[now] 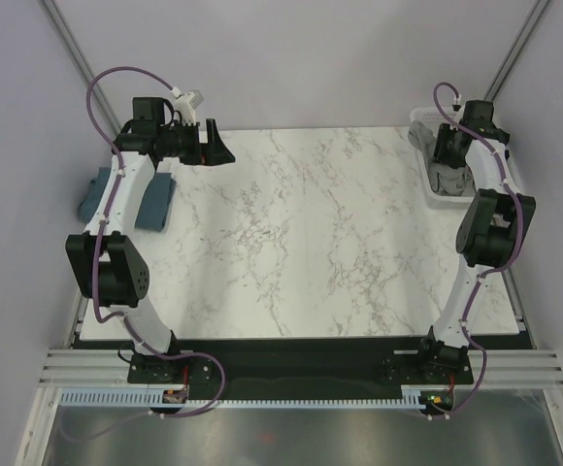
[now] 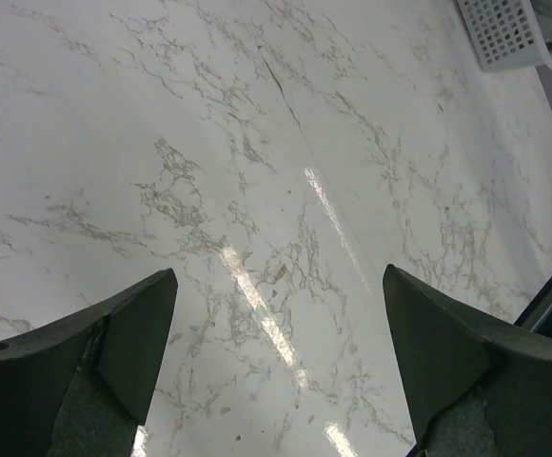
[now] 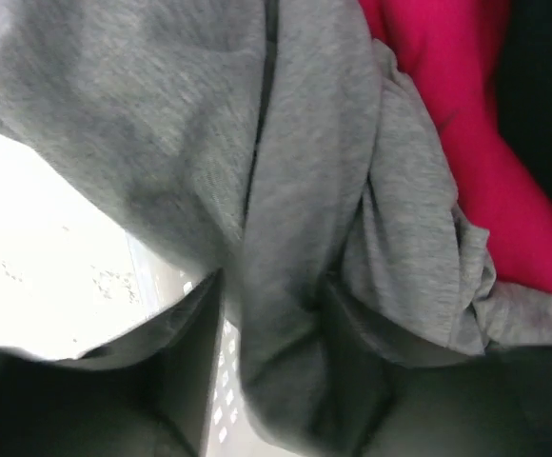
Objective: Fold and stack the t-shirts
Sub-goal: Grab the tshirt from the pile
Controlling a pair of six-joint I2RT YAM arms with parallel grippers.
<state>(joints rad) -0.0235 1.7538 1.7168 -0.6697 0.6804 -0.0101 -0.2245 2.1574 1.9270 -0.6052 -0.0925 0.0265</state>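
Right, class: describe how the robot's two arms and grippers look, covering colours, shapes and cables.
The left arm and right arm both have white link shells and chunky black joint housings. A purple cable loops along each. The left gripper has two dark, matte, wedge-shaped fingers. The right gripper looks equally dark.

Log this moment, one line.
left fingers open over table | right fingers astride grey t-shirt in basket, grip unclear | teal t-shirt far left
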